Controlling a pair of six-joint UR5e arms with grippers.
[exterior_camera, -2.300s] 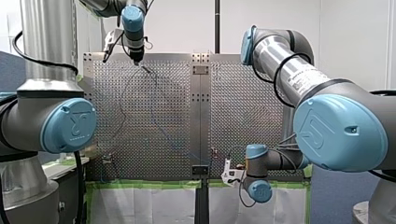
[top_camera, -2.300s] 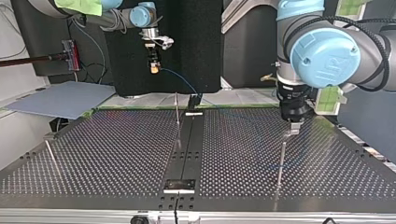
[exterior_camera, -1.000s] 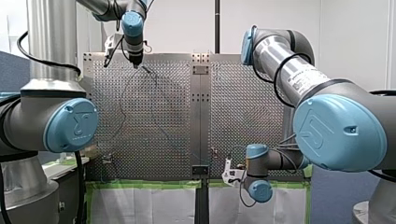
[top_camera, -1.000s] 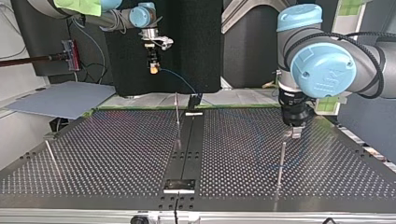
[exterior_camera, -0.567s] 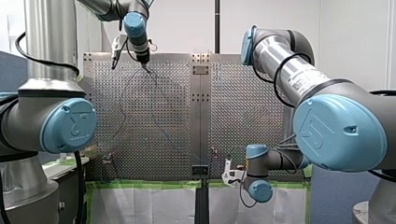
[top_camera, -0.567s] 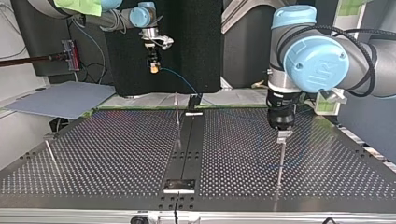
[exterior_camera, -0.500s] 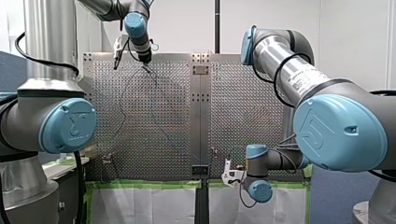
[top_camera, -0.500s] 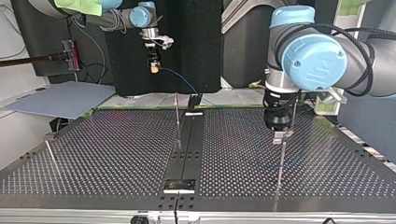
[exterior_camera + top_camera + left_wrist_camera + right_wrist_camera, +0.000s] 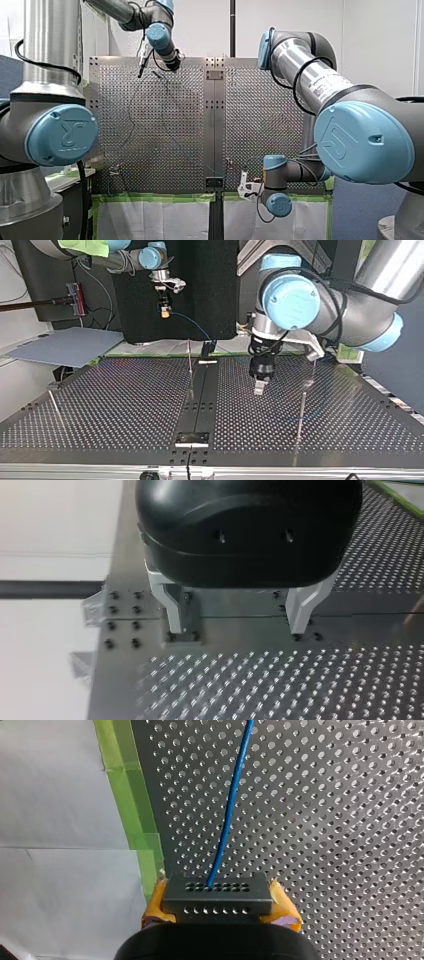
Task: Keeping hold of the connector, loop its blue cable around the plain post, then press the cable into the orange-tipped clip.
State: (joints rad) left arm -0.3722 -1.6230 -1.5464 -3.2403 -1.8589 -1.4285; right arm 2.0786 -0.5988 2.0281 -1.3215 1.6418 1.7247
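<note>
My right gripper [image 9: 218,895] is shut on the dark grey connector [image 9: 217,907], with its yellow pads [image 9: 285,912] on either side of it. The blue cable [image 9: 231,805] runs from the connector out over the perforated plate. In the top view that gripper [image 9: 164,313] hangs behind the table's far edge, and the cable [image 9: 192,326] slopes down to the plate's middle. My left gripper [image 9: 237,625] is open with nothing between its metal fingers [image 9: 176,611]. It hovers high over the plate [image 9: 260,386], left of a slim metal post [image 9: 301,412].
Other thin posts stand near the plate's centre strip [image 9: 190,360] and at the top view's left [image 9: 54,407]. A small metal fitting [image 9: 308,384] sits behind the right-hand post. Green tape [image 9: 132,795] lines the plate's edge under my right gripper.
My left arm has swung toward the top view's left, carrying its open gripper away from the right-hand post. My right arm and the connector have stayed in place.
</note>
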